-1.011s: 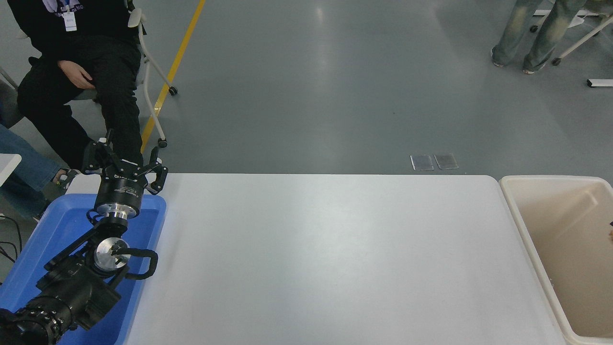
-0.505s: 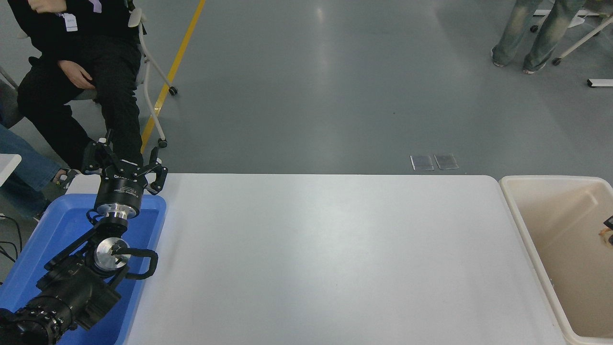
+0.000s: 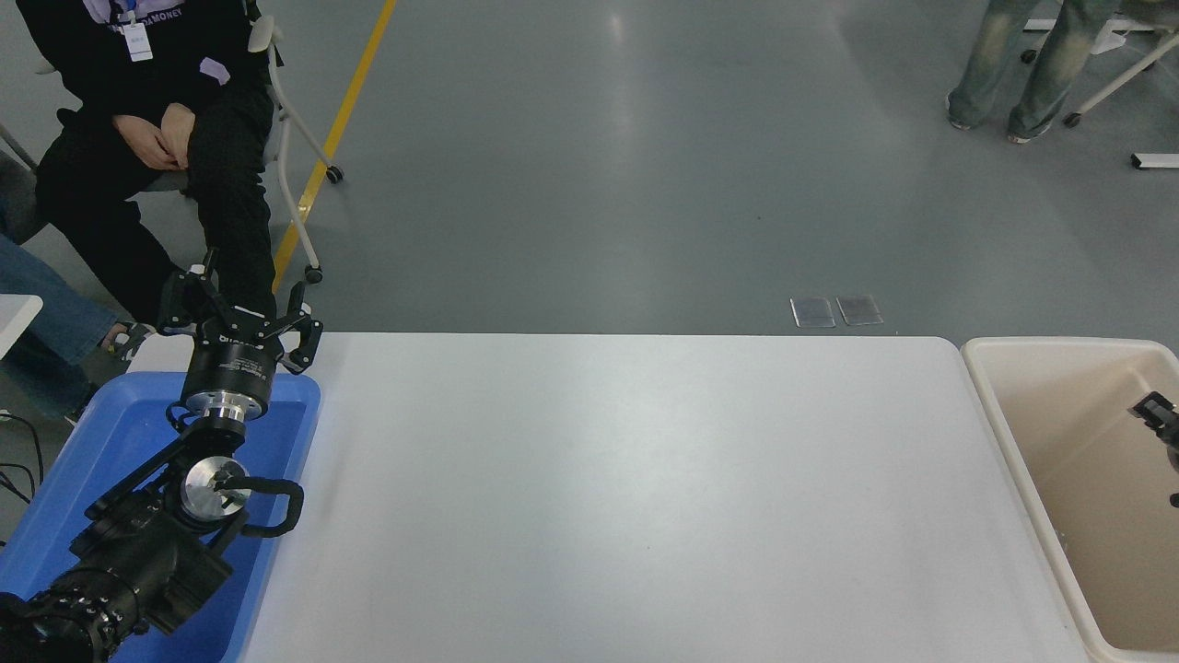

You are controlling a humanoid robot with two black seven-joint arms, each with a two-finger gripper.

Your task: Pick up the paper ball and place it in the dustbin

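Observation:
The beige dustbin (image 3: 1050, 343) stands off the table's right end, its deep inside open to view. Only a small black tip of my right gripper (image 3: 1158, 411) pokes in from the right edge, above the bin's interior. Too little of it shows to tell its state. The paper ball is out of view. My left arm is parked at the lower left, and its gripper (image 3: 238, 318) stands open and empty over the far edge of the blue tray (image 3: 110, 414).
The white table (image 3: 626, 497) spans the middle. A seated person in black (image 3: 138, 138) is beyond the far left corner beside a wheeled chair. Another person's legs (image 3: 1022, 64) stand at the top right.
The black tip of my right gripper has come further into view over the bin. A tan scrap seen at the right edge half a second ago no longer shows. The seated person moved their hands.

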